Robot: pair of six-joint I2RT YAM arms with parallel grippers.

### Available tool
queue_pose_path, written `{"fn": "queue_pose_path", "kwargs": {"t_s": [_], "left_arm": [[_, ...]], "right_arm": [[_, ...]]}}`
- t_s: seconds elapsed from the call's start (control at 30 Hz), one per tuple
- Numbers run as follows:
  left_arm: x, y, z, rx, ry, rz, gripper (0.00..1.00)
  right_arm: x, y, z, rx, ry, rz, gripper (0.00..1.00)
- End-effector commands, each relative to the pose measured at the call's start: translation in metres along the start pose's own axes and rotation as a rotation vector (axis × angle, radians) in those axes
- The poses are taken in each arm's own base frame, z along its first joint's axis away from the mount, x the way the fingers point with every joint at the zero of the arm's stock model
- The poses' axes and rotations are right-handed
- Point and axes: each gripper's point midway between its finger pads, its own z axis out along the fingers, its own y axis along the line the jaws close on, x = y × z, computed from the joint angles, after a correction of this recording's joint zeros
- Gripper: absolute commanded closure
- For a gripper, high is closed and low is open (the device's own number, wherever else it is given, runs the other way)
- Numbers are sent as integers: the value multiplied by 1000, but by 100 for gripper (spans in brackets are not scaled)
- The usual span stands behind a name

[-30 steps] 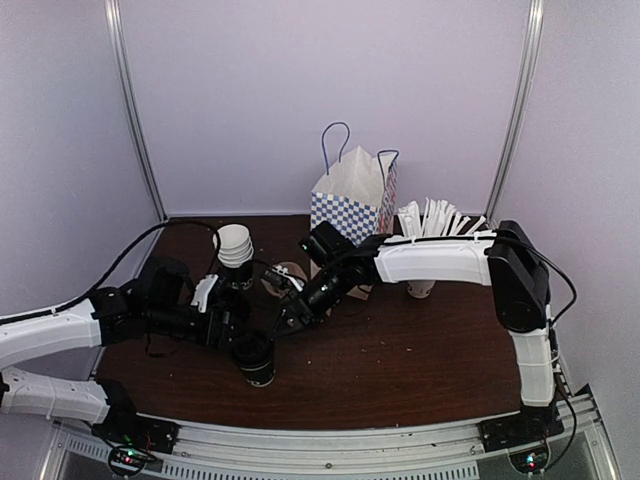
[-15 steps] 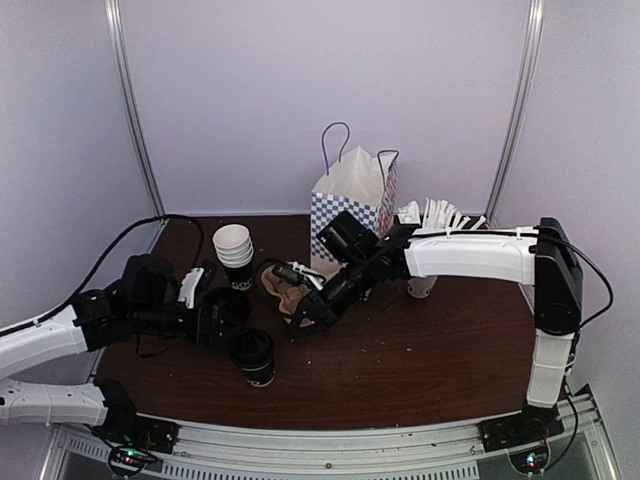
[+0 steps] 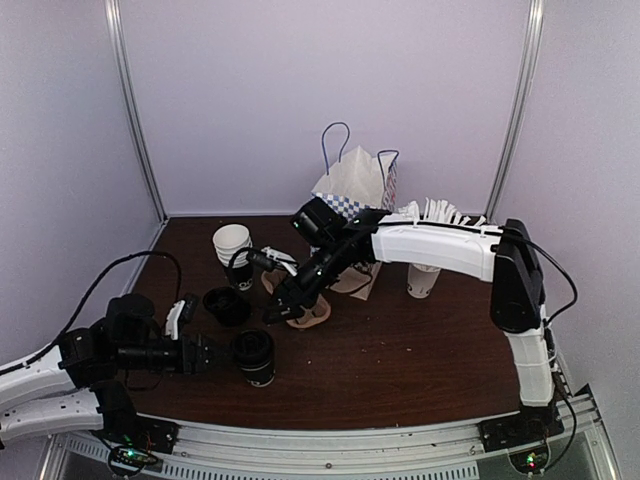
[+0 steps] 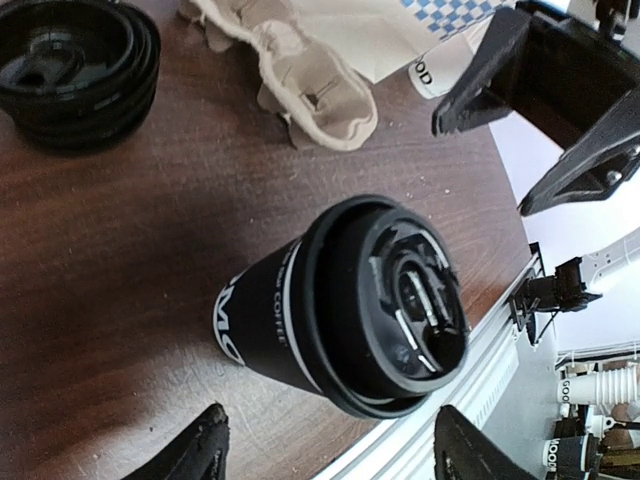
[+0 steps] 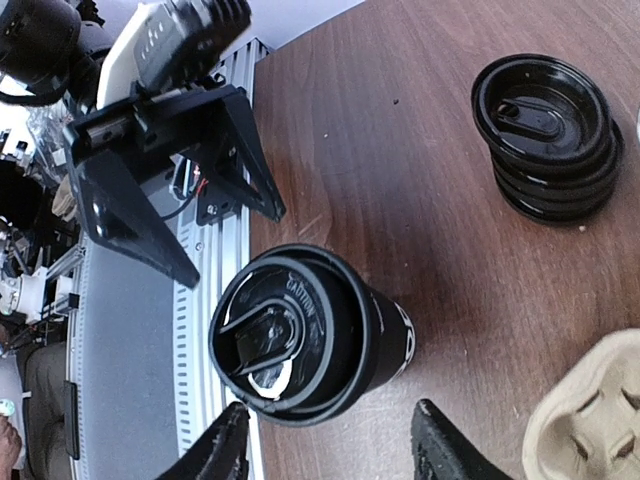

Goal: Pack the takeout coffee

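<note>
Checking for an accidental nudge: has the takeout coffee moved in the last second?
No. The takeout coffee stands where it did, at the same gap from the table front edge.

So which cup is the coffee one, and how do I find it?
Start at the tall checkered bag at the back of the brown table. Come toward the front edge, left of the middle: the takeout coffee stands there. It is the only black cup wearing a lid, unlike the open cup stack.
</note>
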Motion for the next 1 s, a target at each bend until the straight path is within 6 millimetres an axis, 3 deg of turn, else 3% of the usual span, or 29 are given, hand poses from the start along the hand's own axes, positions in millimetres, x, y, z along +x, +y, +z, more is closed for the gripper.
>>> {"fn": "queue_pose_path", "kwargs": {"t_s": [0.0, 0.23, 0.73, 0.97], "left_arm": [[7, -1, 12, 11, 34, -48, 31], [2, 8, 19, -50, 27, -31, 33], [-37, 15, 19, -181, -4, 105, 32], [-45, 10, 28, -167, -8, 110, 32]], "right_arm": [[0, -5, 22, -70, 30, 18, 43], [7, -8, 40, -123, 51, 74, 45], [40, 27, 14, -193, 32, 171, 49], [36, 14, 18, -171, 27, 229, 49]]}}
